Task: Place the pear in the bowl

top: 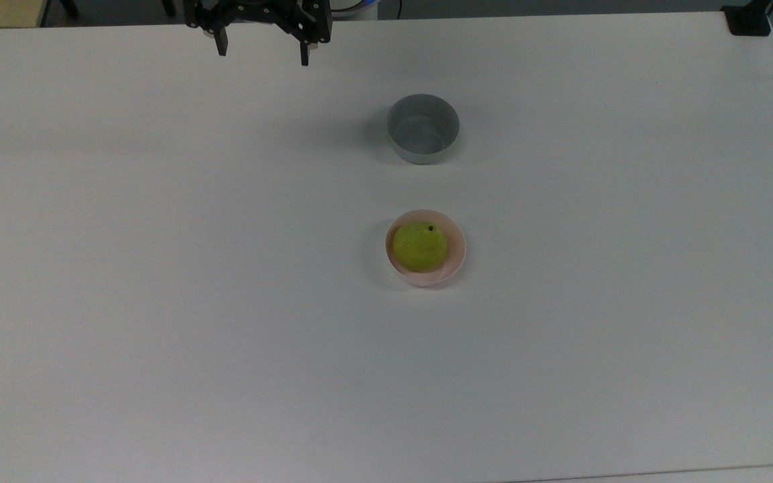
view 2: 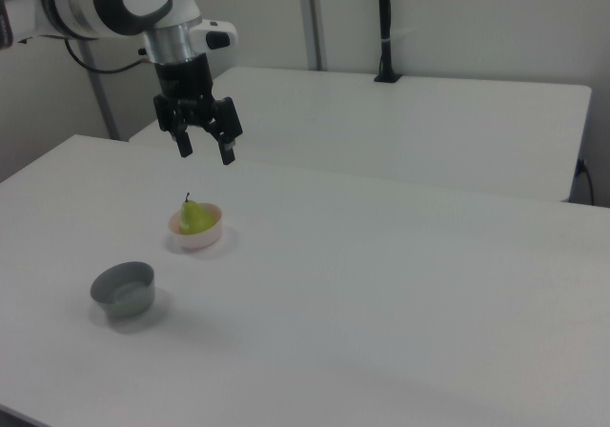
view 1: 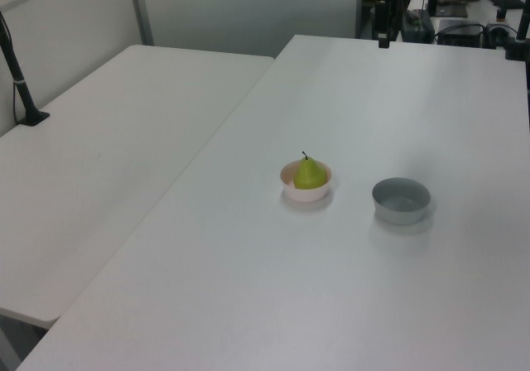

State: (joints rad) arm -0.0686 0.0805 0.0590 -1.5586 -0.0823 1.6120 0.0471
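The yellow-green pear [top: 419,246] sits upright in the pale pink bowl [top: 457,258] near the middle of the white table, its dark stem pointing up. The left view shows the pear [view 1: 310,175] in the bowl [view 1: 305,194], and the right view also shows the pear [view 2: 194,217] in the bowl [view 2: 202,239]. My gripper [top: 262,55] is open and holds nothing, at the top view's upper edge, far from the bowl. In the left view the gripper [view 1: 383,40] hangs over the table's far end. In the right view the gripper [view 2: 206,154] hangs in the air higher than the bowl.
An empty grey bowl [top: 423,127] stands apart from the pink one, also seen as the grey bowl [view 1: 401,199] and grey bowl [view 2: 124,288]. A second white table [view 1: 99,156] adjoins on the left view's left. A black clamp [top: 749,20] sits at the table corner.
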